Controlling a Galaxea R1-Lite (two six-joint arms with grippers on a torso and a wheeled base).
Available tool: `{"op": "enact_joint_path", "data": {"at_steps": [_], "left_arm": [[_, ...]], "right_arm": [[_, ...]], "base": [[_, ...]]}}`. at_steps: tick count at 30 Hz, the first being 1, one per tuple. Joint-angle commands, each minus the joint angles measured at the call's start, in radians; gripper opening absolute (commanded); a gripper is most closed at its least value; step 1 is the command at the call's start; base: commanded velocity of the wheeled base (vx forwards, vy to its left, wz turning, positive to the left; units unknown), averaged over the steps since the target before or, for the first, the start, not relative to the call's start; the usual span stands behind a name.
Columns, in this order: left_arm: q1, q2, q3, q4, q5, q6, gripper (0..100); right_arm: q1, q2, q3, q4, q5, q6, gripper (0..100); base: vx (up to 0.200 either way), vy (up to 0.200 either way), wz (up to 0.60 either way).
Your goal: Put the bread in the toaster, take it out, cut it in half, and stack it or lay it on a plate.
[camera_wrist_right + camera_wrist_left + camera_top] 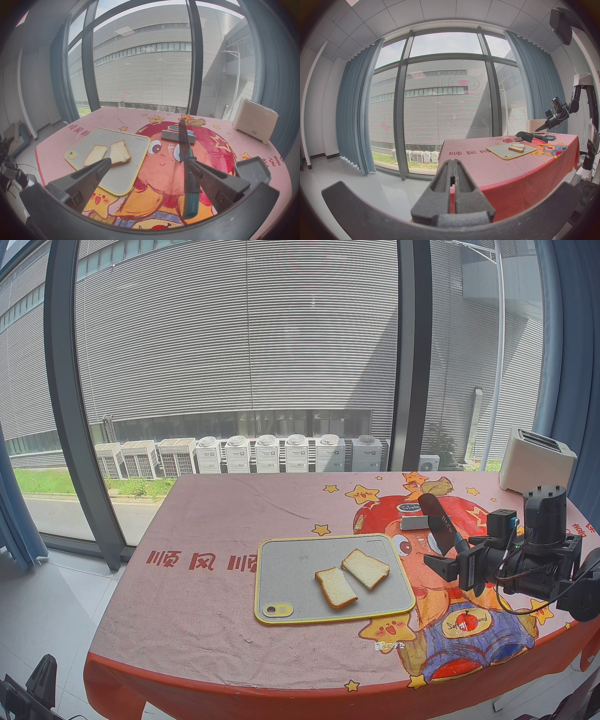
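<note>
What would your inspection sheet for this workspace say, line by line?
Surface: tablecloth, pink, cartoon print.
Job's things: left bread half and right bread half on the cutting board; knife on the tablecloth; toaster at the far right corner; grey plate empty.
Clutter: small grey block by the knife's blade.
Grippers: left gripper shut, low, left of the tablecloth; right gripper open above the knife.
Cables: black leads on the right wrist.
Surroundings: window, blue curtains.

The table (206,609) is viewed from above by the head camera, with the board (294,577) near and the toaster (536,460) at its 2 o'clock. Both are seen closer from the right wrist, and from low and far off from the left wrist.
</note>
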Motion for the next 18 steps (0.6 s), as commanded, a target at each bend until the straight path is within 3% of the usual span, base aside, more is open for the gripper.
{"op": "enact_joint_path", "data": {"at_steps": [1,10,18], "left_arm": [[0.000,-0.016,0.016,0.000,-0.001,-0.001,0],[0.000,-0.016,0.016,0.000,-0.001,0.001,0],[0.000,-0.016,0.016,0.000,0.001,0.001,0]], "right_arm": [[0.026,-0.008,0.004,-0.002,0.000,0.001,100],[0.083,0.003,0.023,0.000,-0.009,0.006,100],[0.078,0.008,-0.016,0.000,-0.023,0.003,100]], "base": [[0.000,0.000,0.00],[0.000,0.000,0.00],[0.000,0.000,0.00]]}}
